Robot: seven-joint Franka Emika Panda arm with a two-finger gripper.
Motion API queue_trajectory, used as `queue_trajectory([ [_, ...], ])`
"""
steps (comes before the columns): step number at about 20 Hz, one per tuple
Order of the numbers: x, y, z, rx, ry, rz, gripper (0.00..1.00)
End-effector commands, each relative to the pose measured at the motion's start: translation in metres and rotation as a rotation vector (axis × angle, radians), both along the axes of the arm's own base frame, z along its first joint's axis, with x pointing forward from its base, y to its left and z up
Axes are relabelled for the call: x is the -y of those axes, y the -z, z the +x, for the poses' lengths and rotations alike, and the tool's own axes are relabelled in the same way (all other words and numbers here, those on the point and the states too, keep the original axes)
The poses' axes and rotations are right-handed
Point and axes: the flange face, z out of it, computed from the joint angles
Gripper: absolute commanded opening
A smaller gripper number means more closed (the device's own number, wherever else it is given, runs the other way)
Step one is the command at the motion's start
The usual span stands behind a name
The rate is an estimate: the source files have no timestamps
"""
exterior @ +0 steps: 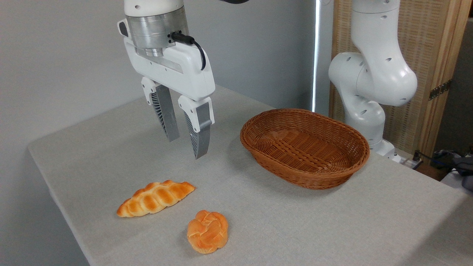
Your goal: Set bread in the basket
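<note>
- Tool (186, 146): parted, empty, hung above tabletop (258, 221).
- Bread (155, 198): lay on tabletop, below tool, near round bun (207, 231).
- Basket (305, 147): empty, right of tool.

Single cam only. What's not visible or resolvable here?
- Arm upper links: cut off by the top edge.
- Basket near inside wall: hidden by its own rim.
- Undersides of the bread and round bun: against the table.
- Dark clutter at right: cropped, unidentifiable.

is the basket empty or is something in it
Empty. The basket shows only bare weave inside; the bread and bun lie on the table.
</note>
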Motion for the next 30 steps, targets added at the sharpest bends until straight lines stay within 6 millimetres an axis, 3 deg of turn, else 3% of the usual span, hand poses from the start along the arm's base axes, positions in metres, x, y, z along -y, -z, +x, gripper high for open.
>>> queue_trajectory([
  [1, 0.002, -0.01, -0.005, 0.012, -0.004, -0.009, 1.0],
  [17, 0.005, -0.006, -0.006, 0.0, 0.0, -0.009, 1.0],
  [20, 0.009, 0.003, -0.011, -0.005, 0.009, -0.013, 1.0],
  [25, 0.042, 0.011, -0.014, 0.096, 0.03, -0.099, 1.0],
  [30, 0.092, 0.052, -0.017, 0.179, 0.092, -0.12, 1.0],
])
